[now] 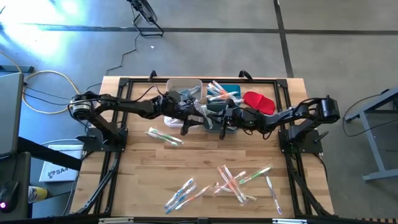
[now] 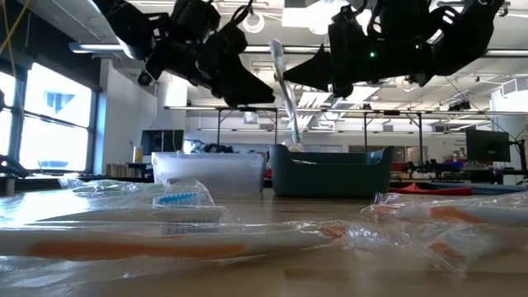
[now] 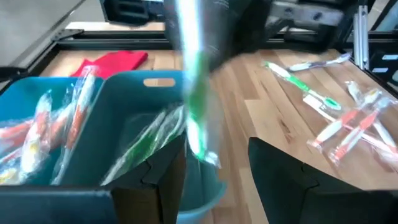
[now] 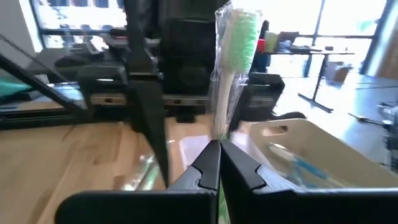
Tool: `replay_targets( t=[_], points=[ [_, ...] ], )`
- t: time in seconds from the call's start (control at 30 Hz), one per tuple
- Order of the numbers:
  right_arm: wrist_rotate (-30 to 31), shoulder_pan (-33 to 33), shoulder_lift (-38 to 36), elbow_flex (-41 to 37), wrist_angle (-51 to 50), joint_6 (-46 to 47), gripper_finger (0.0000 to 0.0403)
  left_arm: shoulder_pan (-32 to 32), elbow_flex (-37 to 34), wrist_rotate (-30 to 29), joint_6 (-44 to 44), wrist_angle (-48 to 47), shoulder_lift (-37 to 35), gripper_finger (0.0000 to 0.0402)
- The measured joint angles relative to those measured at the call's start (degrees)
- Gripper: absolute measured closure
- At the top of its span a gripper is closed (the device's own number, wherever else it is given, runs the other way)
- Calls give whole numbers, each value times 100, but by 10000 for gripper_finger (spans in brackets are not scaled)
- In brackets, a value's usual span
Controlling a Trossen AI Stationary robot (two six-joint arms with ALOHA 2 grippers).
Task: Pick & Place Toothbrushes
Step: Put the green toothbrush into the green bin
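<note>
toothbrush [image 4: 235,56]: green bristles, clear wrapper, upright, pinched in closed right end effector [image 4: 219,149]; left end effector [image 3: 217,162] open, empty.

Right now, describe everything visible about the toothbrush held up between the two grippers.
The green toothbrush is sealed in a clear plastic wrapper, with a green bristled head and a pale handle. It stands nearly upright, slightly tilted, above the dark teal bin and near the clear bin, head up in the right wrist view. The right gripper is shut on its upper handle. The left gripper sits open beside it, fingers either side of the wrapper; whether they touch it cannot be told.
</note>
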Motion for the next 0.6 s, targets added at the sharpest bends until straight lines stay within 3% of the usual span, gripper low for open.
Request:
replay_targets(
  t=[0.2,0.4,0.6],
  points=[
    [847,171,-838,0,-1556,3,400,-4,0,-9,236,-313,-325,231],
    [2144,408,-1368,0,-2802,41,400,-15,0,-19,227,-275,-368,231],
    [2521,374,-1417,0,-3471,326,400,-15,0,-19,121,-240,-369,231]
  ],
)
